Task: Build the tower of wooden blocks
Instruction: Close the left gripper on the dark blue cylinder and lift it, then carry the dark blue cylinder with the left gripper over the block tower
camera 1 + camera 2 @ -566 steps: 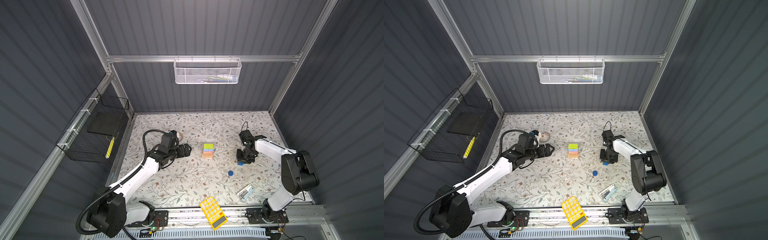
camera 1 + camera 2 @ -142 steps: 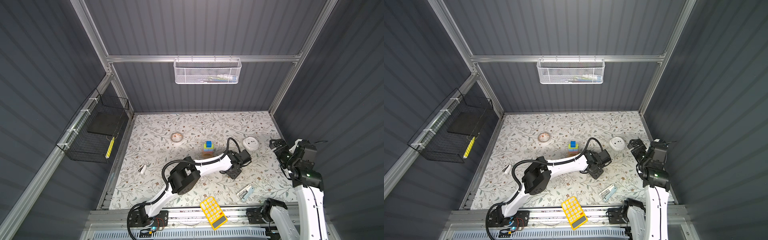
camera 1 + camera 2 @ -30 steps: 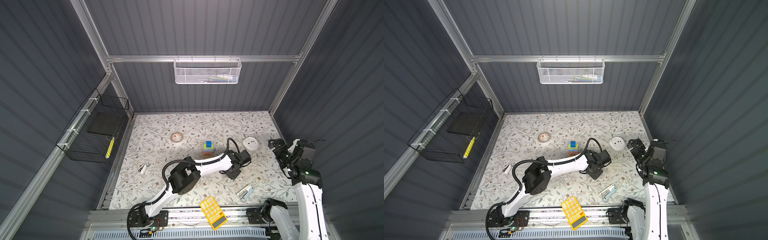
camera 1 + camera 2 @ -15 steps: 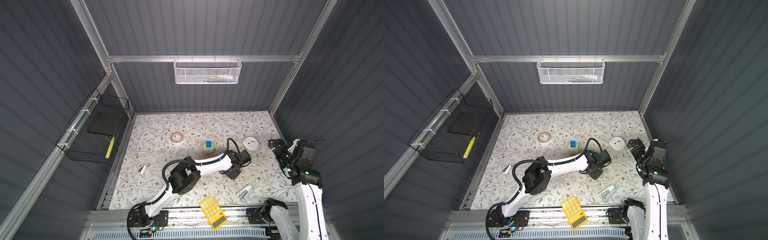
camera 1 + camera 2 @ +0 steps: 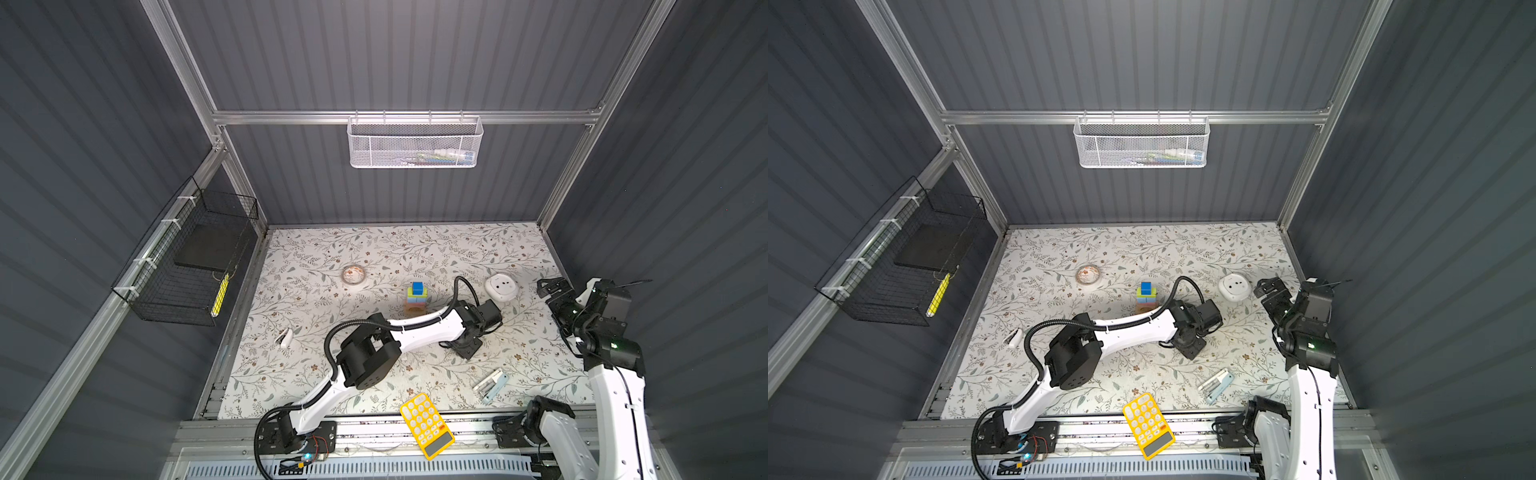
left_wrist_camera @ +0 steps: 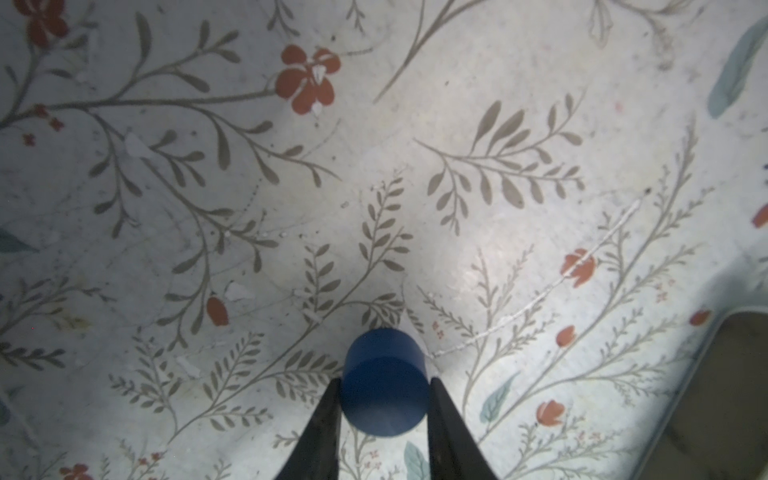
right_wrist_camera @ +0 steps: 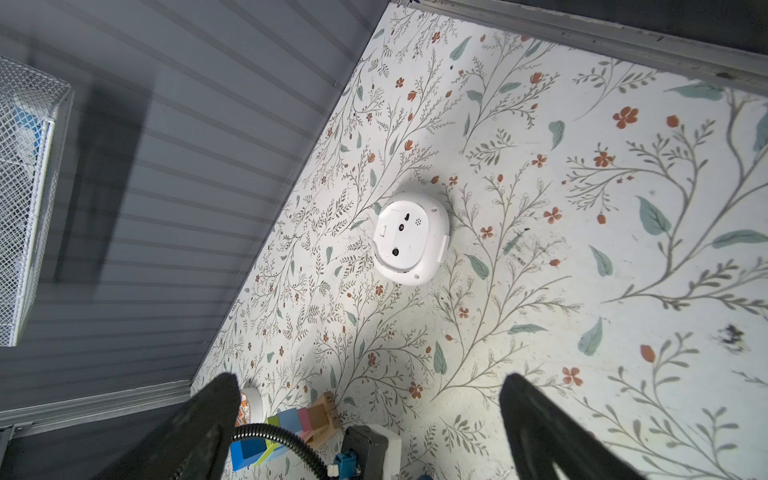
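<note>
Dark-blue cylinder [image 6: 384,386] looks smooth, matt; floral table cover [image 6: 498,124] scuffed.

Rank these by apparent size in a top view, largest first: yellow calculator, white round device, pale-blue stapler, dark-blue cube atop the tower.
1. yellow calculator
2. white round device and pale-blue stapler, too close to rank
3. dark-blue cube

The floral-patterned tabletop [image 5: 316,299] bears a multicoloured wood-block stack [image 5: 417,296], dark-blue short wooden cylinder [image 6: 384,390], white round plastic device [image 5: 501,287] and pale-blue stapler [image 5: 491,386].

Blue-topped tower [image 5: 417,296]; dark-blue cylinder [image 6: 384,386] apart
</note>
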Controlling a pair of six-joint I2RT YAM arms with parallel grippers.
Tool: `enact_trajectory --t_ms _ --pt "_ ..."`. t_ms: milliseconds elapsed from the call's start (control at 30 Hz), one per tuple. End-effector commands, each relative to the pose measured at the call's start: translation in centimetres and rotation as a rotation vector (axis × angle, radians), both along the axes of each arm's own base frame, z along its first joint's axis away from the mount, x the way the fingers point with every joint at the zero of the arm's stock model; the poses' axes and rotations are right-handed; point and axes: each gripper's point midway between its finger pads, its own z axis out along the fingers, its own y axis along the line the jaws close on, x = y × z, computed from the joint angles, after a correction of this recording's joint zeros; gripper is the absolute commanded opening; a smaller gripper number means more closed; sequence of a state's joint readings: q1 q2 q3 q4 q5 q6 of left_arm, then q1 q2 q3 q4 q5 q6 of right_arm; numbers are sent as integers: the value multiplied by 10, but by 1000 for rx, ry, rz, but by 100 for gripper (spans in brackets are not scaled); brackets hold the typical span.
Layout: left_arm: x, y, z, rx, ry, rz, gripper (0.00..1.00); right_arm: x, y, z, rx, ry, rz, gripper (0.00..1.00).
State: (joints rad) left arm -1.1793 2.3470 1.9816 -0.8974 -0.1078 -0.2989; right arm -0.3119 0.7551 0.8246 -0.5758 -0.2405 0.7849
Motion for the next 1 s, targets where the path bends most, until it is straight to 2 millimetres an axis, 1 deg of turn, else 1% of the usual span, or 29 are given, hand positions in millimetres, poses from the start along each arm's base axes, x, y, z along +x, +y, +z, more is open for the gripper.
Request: enact_trajectory --t_ms 0,533,567,733,967 --pt "-3 -8 29 -53 -9 -5 31 0 0 -4 7 4 0 99" --pt "3 -7 71 -74 -54 -13 31 3 -1 -7 14 11 3 99" --pt "1 -2 73 -57 -49 -14 31 4 0 -7 15 11 5 99" --pt "4 4 94 -63 -54 -12 31 4 -1 -8 16 13 5 99" --pt "18 20 130 -71 -76 11 31 5 0 -10 23 13 9 99"
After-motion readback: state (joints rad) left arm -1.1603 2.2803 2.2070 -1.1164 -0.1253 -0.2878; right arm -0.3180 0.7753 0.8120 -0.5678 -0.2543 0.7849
